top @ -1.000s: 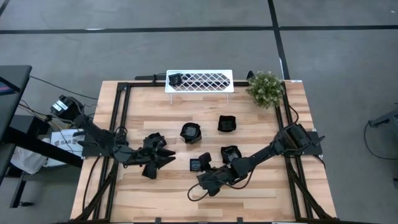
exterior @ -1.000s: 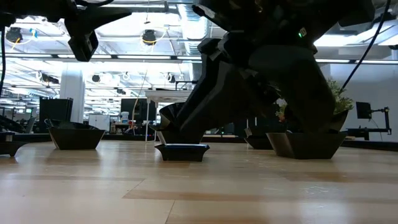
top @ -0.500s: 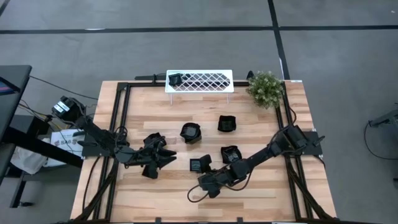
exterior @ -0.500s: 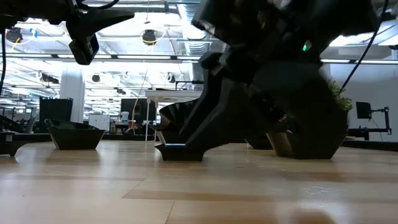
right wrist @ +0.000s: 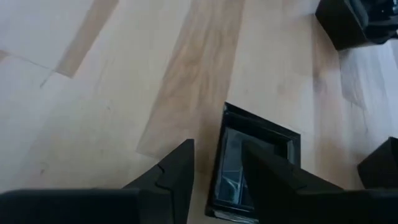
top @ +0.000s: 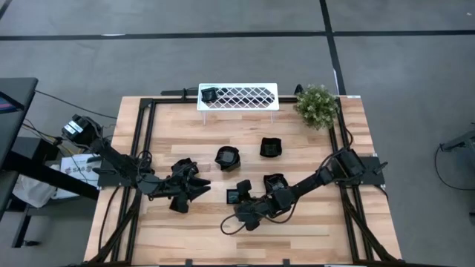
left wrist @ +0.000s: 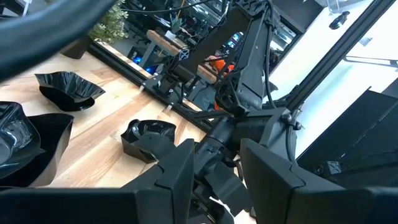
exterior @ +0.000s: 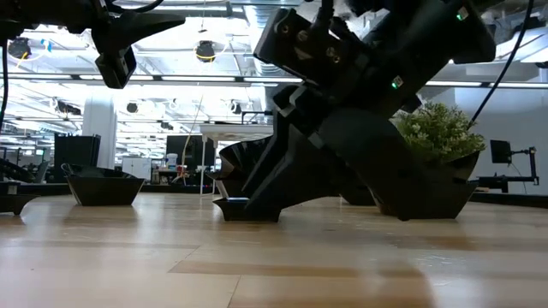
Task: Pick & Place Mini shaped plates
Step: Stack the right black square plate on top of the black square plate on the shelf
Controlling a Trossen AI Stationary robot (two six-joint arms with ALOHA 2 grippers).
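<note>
Your left gripper (top: pixel 194 187) waits at nine o'clock, fingers apart, empty. At centre, your right gripper (top: pixel 239 201) straddles a flat plate's (top: pixel 234 196) rim, unclenched. One plate (top: pixel 208 94) sits on the rack (top: pixel 245 96) at twelve; the rest remain on the table.

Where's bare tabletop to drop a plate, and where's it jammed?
Free: the wood between the white rack and the middle plates; the right side below the plant; the front strip along the table edge. Crowded: centre, where the right gripper straddles the flat square plate and the left gripper hovers.
</note>
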